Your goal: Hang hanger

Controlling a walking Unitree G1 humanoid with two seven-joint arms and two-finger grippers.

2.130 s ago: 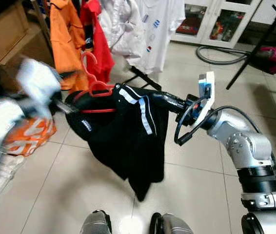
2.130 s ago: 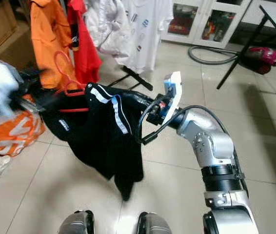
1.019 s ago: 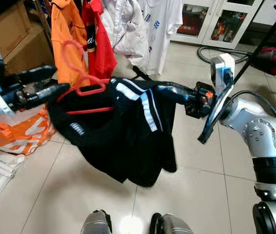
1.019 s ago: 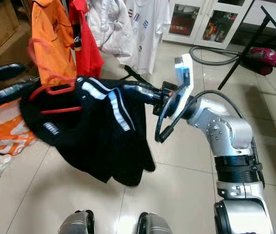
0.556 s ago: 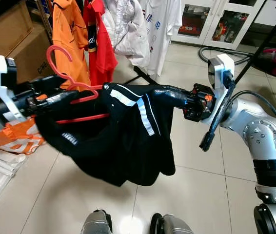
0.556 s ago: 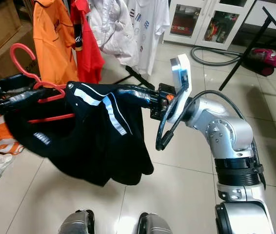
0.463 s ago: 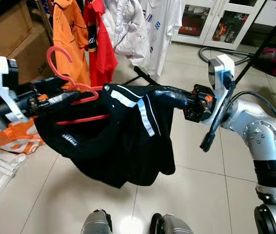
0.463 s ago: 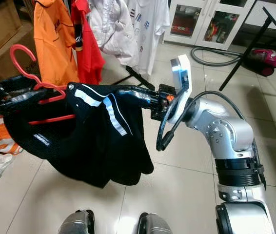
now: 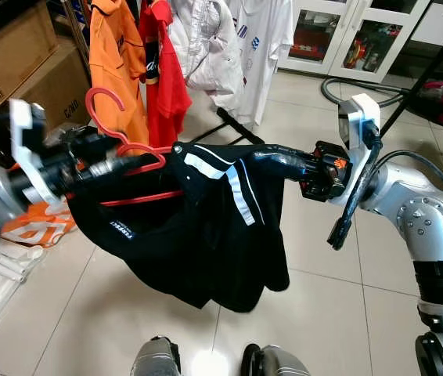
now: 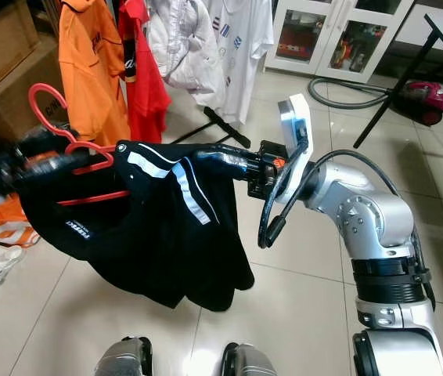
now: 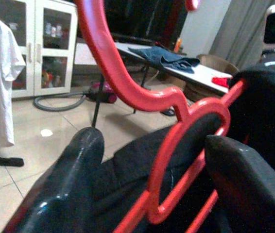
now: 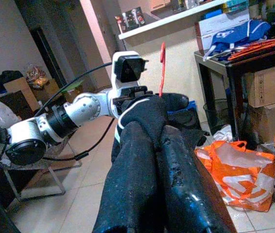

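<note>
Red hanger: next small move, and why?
Probably close the left gripper on the red hanger while the right gripper keeps hold of the garment. The left gripper has its jaws at the hanger's neck, the right gripper is shut on the black garment draped over it, and the hook hangs free, well below where the other clothes are hung.

Right gripper (image 12: 152, 160) fingers pressed together on black garment (image 12: 145, 114). Beyond it, left arm (image 12: 64, 121) reaches in, red hanger (image 12: 162, 68) hook sticking up behind the cloth. Orange bag (image 12: 237, 172) on tiled floor (image 12: 79, 208), black table (image 12: 234, 73) with boxes.
</note>
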